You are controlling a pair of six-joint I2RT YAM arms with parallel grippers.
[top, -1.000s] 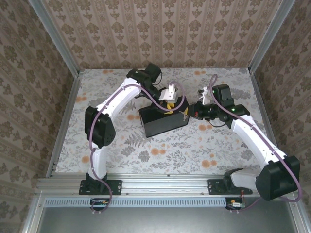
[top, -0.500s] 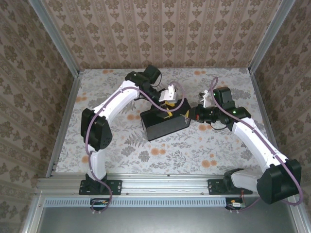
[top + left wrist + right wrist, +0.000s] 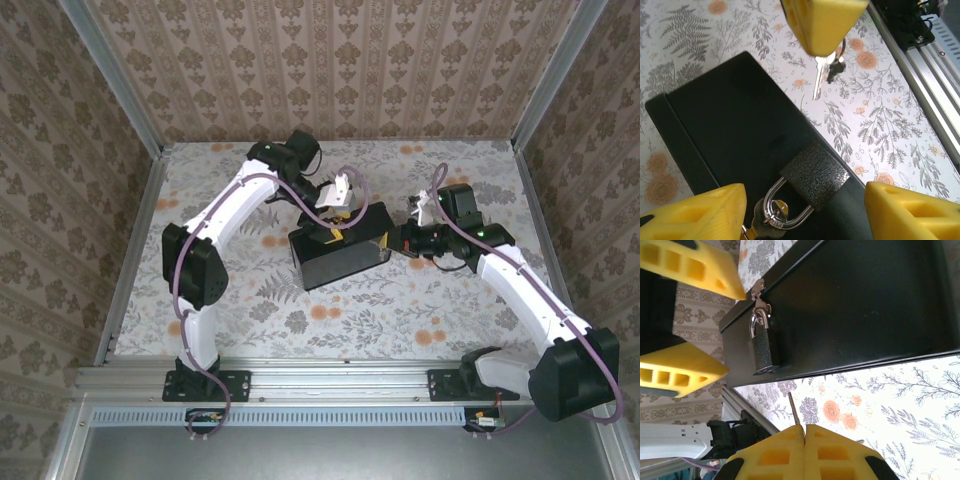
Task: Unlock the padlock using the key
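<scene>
The left gripper (image 3: 805, 210) stood spread, jaws flanking the textured dark padlock (image 3: 814, 181) near the smooth black box (image 3: 730, 125) edge. The right gripper (image 3: 805, 440) pinched the thin metal key (image 3: 794, 412), its tip just apart from the padlock, over the floral table (image 3: 880, 130).

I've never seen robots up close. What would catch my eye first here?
A black box sits in the middle of the floral table, with a small dark padlock hanging on its side. The right hand, yellow fingers shut, pinches a thin key aimed toward the lock. The left hand stands open close by the padlock.
</scene>
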